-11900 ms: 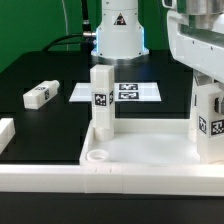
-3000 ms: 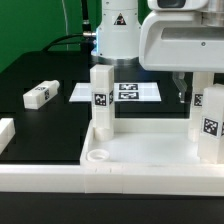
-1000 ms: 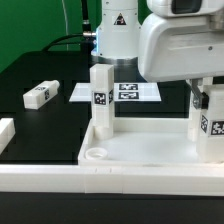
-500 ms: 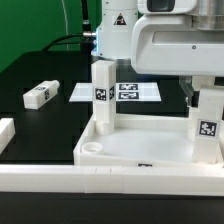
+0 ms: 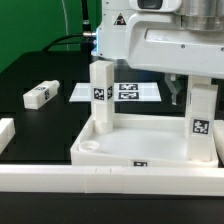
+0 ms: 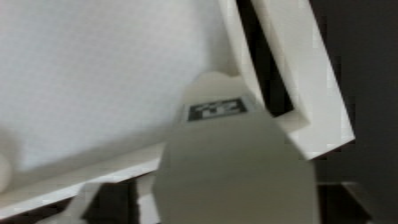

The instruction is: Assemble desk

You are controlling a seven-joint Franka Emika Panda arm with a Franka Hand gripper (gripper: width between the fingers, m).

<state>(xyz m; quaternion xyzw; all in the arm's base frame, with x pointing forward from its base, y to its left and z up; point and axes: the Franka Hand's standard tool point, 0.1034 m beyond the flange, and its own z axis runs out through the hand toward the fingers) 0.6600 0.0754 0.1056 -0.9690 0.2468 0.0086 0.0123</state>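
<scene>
At a corner of the desk top [image 5: 150, 148], by its standing leg [image 5: 201, 112], my gripper [image 5: 179, 92]: open, nothing held, though just how wide and whether it's still moving I cannot tell; I'd lift straight up, gently

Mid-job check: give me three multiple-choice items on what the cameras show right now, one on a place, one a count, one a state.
1. Where is the loose leg?
A. On the black table, to the exterior view's left of the desk top
B. Inside the desk top
C. On the marker board

2. How many legs stand upright on the desk top?
A. One
B. Three
C. Four

3. How does the loose leg rest?
A. Upright
B. Lying on its side
C. Leaning on a standing leg

Answers:
1 A, it lies on the table, apart from the desk top.
2 B, the two back corner legs and the front right leg all stand.
3 B, its long side lies flat on the table.
</scene>
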